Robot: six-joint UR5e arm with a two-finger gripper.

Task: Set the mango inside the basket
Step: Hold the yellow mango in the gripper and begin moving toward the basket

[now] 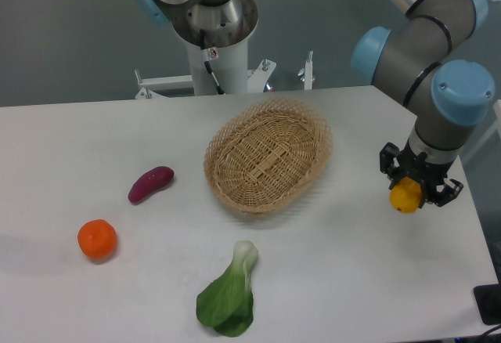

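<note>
The light tan oval wicker basket (268, 155) sits near the middle of the white table, and nothing shows inside it. My gripper (409, 193) is at the right side of the table, well to the right of the basket. It is shut on the yellow mango (405, 196), which shows between the black fingers. The mango appears to be held well above the table surface near the right edge. Part of the mango is hidden by the fingers.
A purple sweet potato (150, 184) lies left of the basket. A round orange fruit (97, 239) sits at the front left. A green bok choy (229, 296) lies in front of the basket. The robot base (213, 30) stands behind the table.
</note>
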